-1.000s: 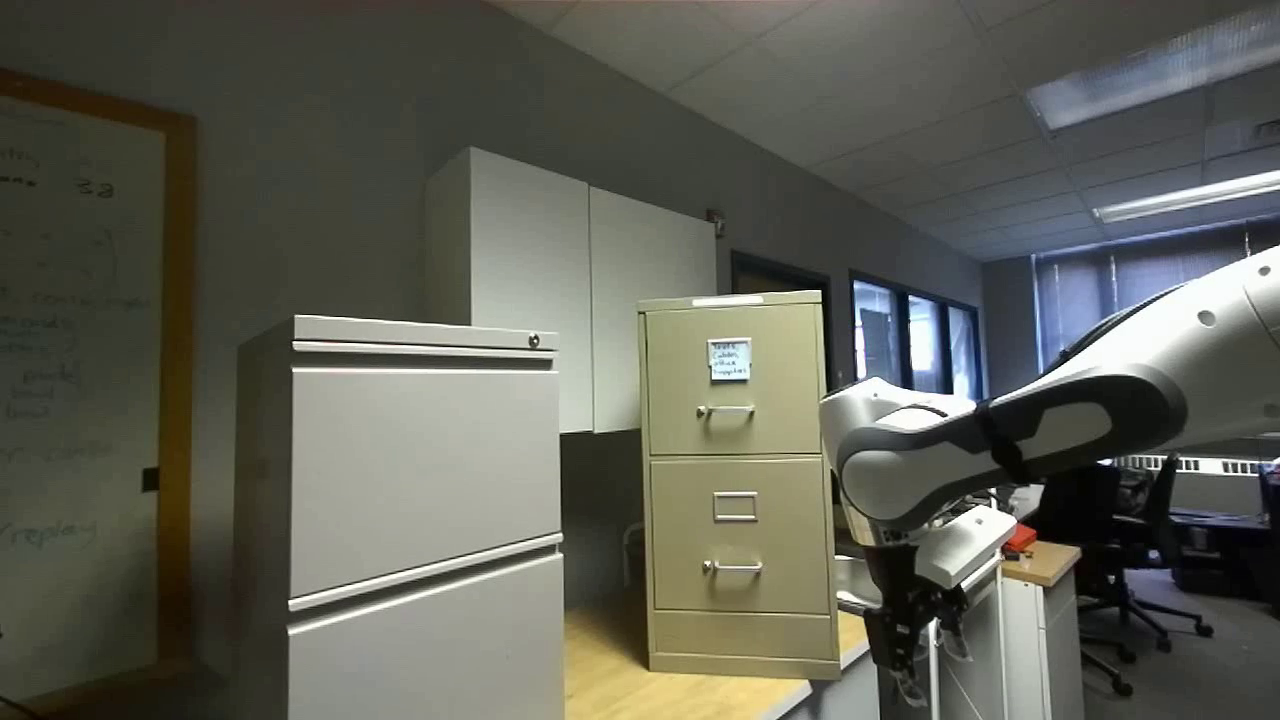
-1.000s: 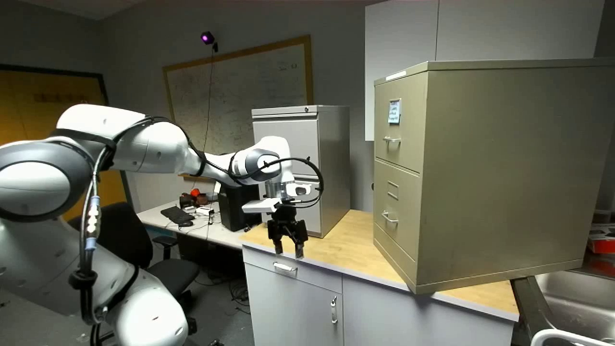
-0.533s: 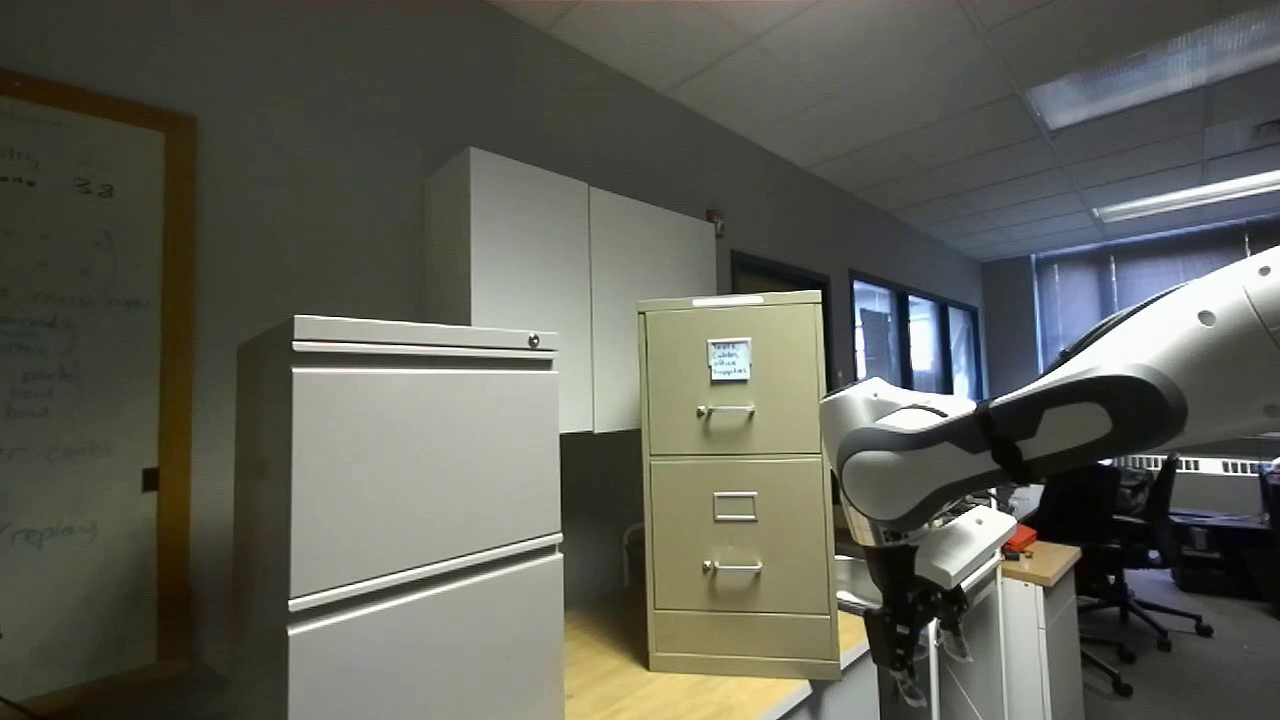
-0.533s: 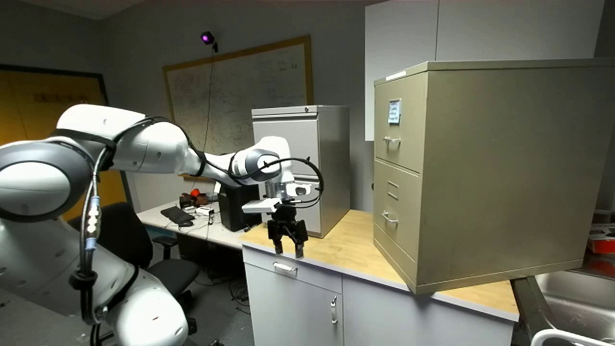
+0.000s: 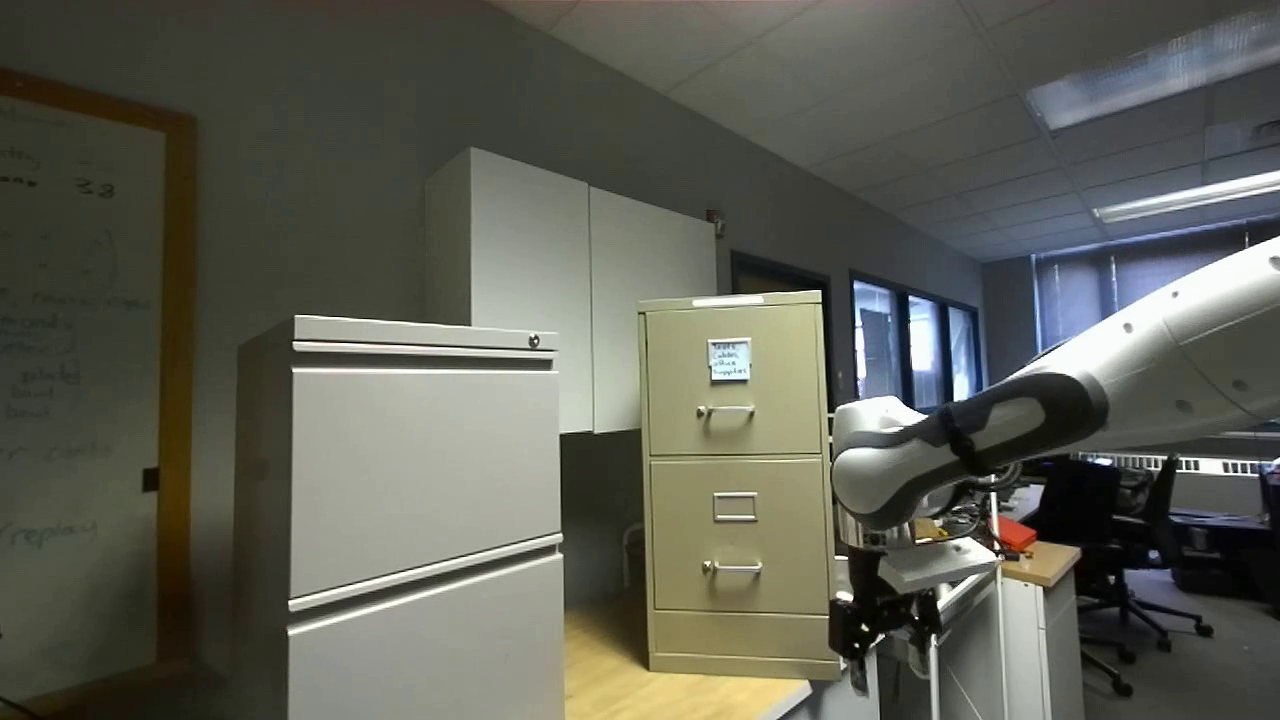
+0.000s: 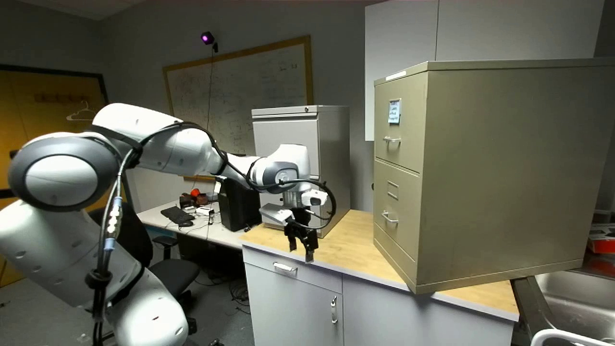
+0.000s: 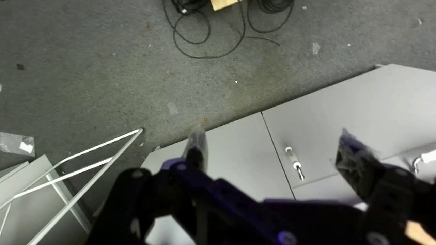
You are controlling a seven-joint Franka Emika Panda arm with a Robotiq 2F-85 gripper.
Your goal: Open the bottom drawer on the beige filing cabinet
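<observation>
The beige filing cabinet (image 5: 745,635) stands on a wooden counter, and its side shows large in an exterior view (image 6: 509,168). Its bottom drawer (image 5: 690,530) is shut flush, also in the exterior view (image 6: 406,202). The drawer's silver pull handle (image 5: 738,568) shows in both exterior views (image 6: 390,219). My gripper (image 6: 301,253) points down, open and empty, in front of the counter's edge, apart from the cabinet and lower than the handle. In the wrist view its fingers (image 7: 272,134) are wide apart over grey cupboard fronts and floor; the beige cabinet is out of that view.
A light-grey cabinet (image 5: 425,470) with broad drawers stands on the counter (image 6: 358,245). Grey cupboards with handles (image 6: 298,307) are below the counter. A sink (image 6: 576,300) lies beside the beige cabinet. A white wire frame (image 7: 87,190) and black cables (image 7: 207,56) show at floor level.
My arm and gripper have moved toward the beige cabinet within the last half second, and the wrist has turned slightly. Before that the arm was still. The drawers have not moved.
</observation>
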